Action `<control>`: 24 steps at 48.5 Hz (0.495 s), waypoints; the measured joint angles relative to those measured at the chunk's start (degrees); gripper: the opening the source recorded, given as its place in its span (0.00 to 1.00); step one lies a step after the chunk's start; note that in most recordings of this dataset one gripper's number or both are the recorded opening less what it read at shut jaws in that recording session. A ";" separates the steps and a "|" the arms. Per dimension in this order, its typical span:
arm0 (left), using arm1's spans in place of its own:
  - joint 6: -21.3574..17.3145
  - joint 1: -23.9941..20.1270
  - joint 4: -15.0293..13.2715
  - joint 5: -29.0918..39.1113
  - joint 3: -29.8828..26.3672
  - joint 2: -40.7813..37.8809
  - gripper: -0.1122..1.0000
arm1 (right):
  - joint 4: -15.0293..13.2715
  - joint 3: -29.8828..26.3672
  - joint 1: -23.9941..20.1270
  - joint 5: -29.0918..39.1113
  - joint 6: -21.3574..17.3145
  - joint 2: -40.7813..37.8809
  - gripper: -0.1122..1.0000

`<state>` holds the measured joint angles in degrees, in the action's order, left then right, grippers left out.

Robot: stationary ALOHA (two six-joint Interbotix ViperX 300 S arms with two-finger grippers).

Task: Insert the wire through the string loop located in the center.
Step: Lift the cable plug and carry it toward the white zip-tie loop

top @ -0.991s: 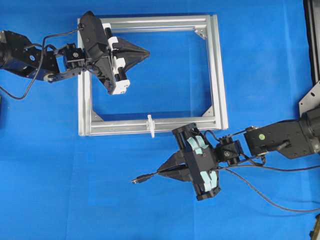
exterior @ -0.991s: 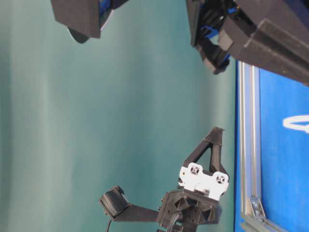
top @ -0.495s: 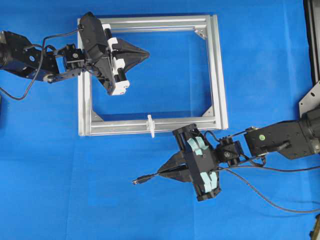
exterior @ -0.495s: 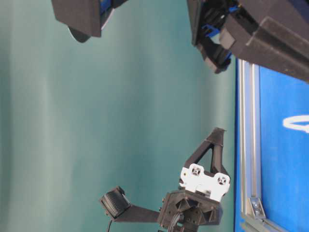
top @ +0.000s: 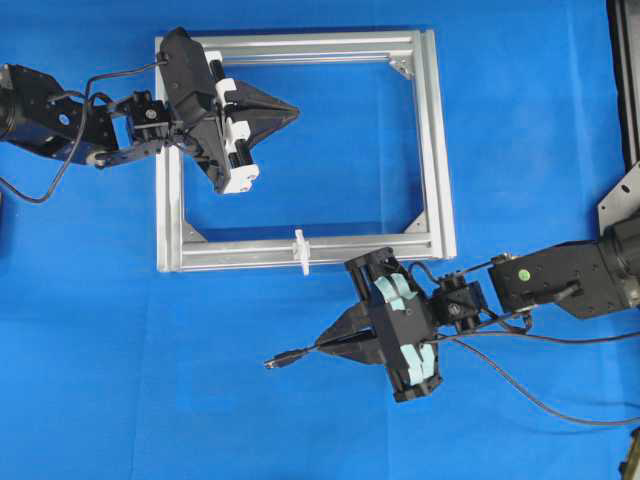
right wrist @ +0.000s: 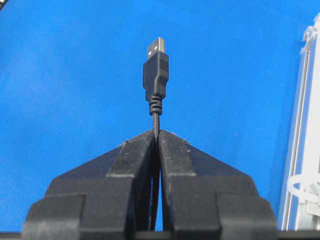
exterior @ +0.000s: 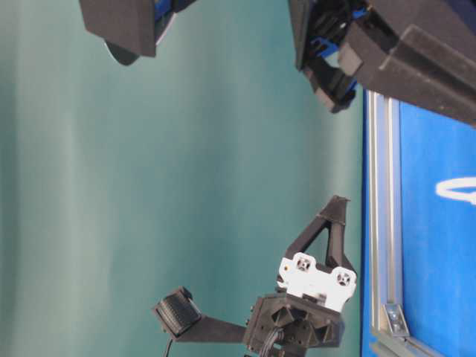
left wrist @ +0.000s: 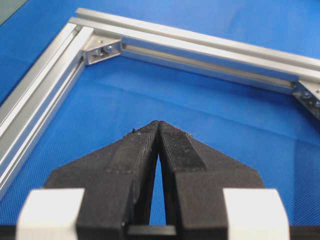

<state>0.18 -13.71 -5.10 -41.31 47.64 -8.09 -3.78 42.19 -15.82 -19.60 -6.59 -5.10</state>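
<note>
My silver aluminium frame (top: 437,140) lies flat on the blue cloth (top: 100,350), a rectangle with small triangular brackets (left wrist: 102,49) screwed into its inner corners. Behind the bench I see a plain green backdrop (exterior: 186,186).

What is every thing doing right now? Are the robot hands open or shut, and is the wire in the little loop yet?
left end effector: shut, holding nothing, over the frame's inside.
right end effector: shut on the wire.
wire: held just behind its plug, tip sticking out ahead, not through the loop.
string loop: on the frame's near bar, nothing through it.
frame: lying flat on the blue cloth.
</note>
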 measured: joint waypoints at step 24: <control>0.00 0.44 0.00 0.00 0.00 0.00 0.10 | 0.09 0.00 0.00 0.00 0.00 0.00 0.08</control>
<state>0.18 -13.27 -5.10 -41.31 47.64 -8.09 -3.69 42.19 -15.82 -19.60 -6.59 -5.10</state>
